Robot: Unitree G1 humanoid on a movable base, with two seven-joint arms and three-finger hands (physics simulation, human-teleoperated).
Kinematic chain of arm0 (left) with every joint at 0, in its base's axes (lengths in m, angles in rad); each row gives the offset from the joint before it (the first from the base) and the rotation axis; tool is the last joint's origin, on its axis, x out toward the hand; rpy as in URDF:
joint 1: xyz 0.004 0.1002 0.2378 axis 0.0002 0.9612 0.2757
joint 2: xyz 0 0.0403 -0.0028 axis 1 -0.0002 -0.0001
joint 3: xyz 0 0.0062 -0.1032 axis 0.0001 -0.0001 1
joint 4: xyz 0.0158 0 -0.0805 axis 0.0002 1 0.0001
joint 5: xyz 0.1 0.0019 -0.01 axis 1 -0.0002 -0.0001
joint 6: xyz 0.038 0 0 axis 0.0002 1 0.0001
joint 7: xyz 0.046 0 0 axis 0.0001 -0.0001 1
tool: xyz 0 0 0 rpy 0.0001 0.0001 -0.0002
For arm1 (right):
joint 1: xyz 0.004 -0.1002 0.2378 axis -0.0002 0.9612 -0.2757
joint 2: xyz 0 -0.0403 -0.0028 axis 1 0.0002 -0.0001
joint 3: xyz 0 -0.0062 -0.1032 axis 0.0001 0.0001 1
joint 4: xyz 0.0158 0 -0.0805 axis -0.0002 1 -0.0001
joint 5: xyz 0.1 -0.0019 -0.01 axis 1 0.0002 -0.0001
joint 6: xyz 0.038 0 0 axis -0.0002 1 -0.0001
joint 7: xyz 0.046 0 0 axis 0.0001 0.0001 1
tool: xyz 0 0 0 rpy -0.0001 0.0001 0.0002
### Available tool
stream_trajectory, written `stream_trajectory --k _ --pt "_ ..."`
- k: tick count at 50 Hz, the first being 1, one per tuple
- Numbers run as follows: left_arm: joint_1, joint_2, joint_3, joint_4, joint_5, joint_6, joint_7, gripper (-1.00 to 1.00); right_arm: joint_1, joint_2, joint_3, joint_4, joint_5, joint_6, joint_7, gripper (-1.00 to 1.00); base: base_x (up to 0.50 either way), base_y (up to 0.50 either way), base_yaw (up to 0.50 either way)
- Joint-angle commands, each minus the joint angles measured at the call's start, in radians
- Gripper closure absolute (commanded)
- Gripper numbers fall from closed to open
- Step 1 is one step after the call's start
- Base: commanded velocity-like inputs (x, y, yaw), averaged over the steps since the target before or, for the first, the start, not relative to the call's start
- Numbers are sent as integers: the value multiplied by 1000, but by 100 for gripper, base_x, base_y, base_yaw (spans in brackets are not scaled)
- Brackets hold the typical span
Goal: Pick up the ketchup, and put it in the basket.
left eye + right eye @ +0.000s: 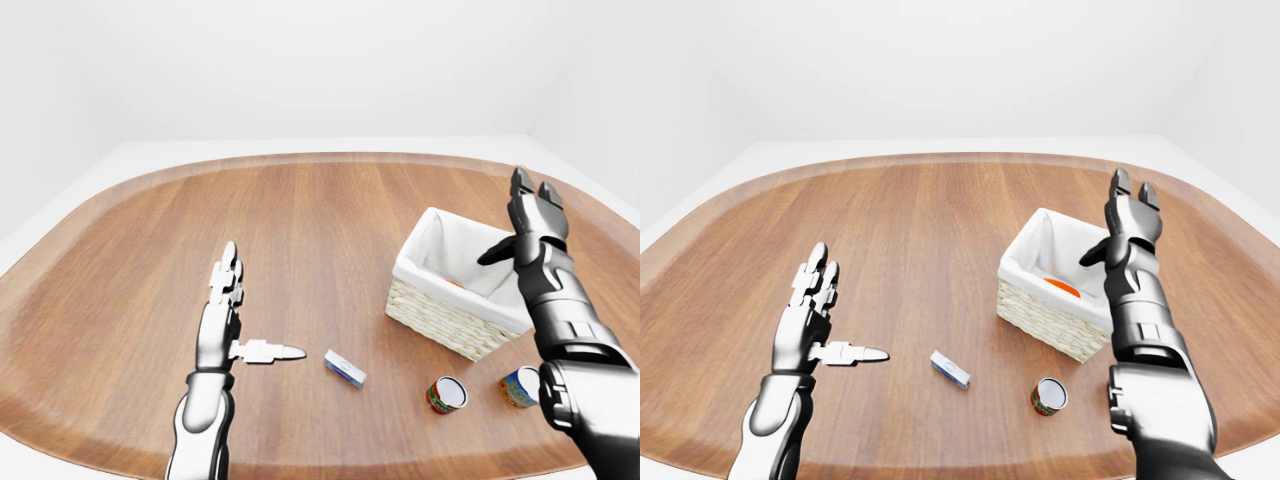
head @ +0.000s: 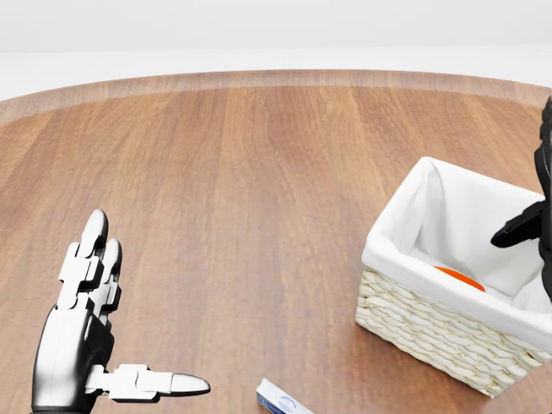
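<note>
Right-eye view: ketchup (image 1: 1061, 286) inside the white-lined basket (image 1: 1025, 300), both hands' fingers (image 1: 1134, 205) spread wide, empty.

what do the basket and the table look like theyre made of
Basket: looks like pale woven wicker, with ribbed plaited strands on its outer wall, lined with white, matte cloth folded over the rim. Table: appears to be wood or wood veneer, with reddish-brown lengthwise grain and a soft sheen. Being a render, neither is certain.
</note>
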Motion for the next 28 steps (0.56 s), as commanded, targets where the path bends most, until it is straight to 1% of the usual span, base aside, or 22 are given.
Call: stream_trajectory --k 1,2,3,4,8,9,11,16,18,23,27,28 --pt "4 -1 -3 -4 2 -1 0 -100 91 3 -64 -373 -18 0 166 -100 0 0 0" --pt "4 0 -2 -5 2 0 0 -100 111 6 -74 -451 -25 0 203 -100 0 0 0" --pt "4 0 -2 -5 2 1 0 -100 115 8 -77 -461 -29 0 209 -100 0 0 0" --pt "4 0 -1 -8 0 3 -1 -100 135 12 -86 -533 -36 0 237 -100 0 0 0" --pt "5 -1 -3 -8 1 1 0 -100 183 36 -106 -689 -59 0 308 -100 0 0 0" --pt "6 -1 -3 -9 2 1 0 -100 184 39 -108 -694 -62 0 310 -100 0 0 0" --pt "6 -1 -4 -8 2 0 1 -100 214 56 -116 -797 -79 0 354 -100 0 0 0" --pt "9 0 -6 -12 2 1 0 -100 268 92 -128 -934 -116 0 409 -100 0 0 0" --pt "8 0 -5 -10 0 0 0 -100 302 109 -136 -1026 -132 0 450 -100 0 0 0" --pt "12 -1 -9 -14 2 0 1 -100 337 132 -149 -1134 -156 0 504 -100 0 0 0" --pt "9 0 -6 -23 -1 11 1 -100 386 154 -171 -1286 -174 0 576 -100 0 0 0" --pt "7 0 -7 -34 0 25 1 -100 397 160 -177 -1319 -177 0 591 -100 0 0 0"
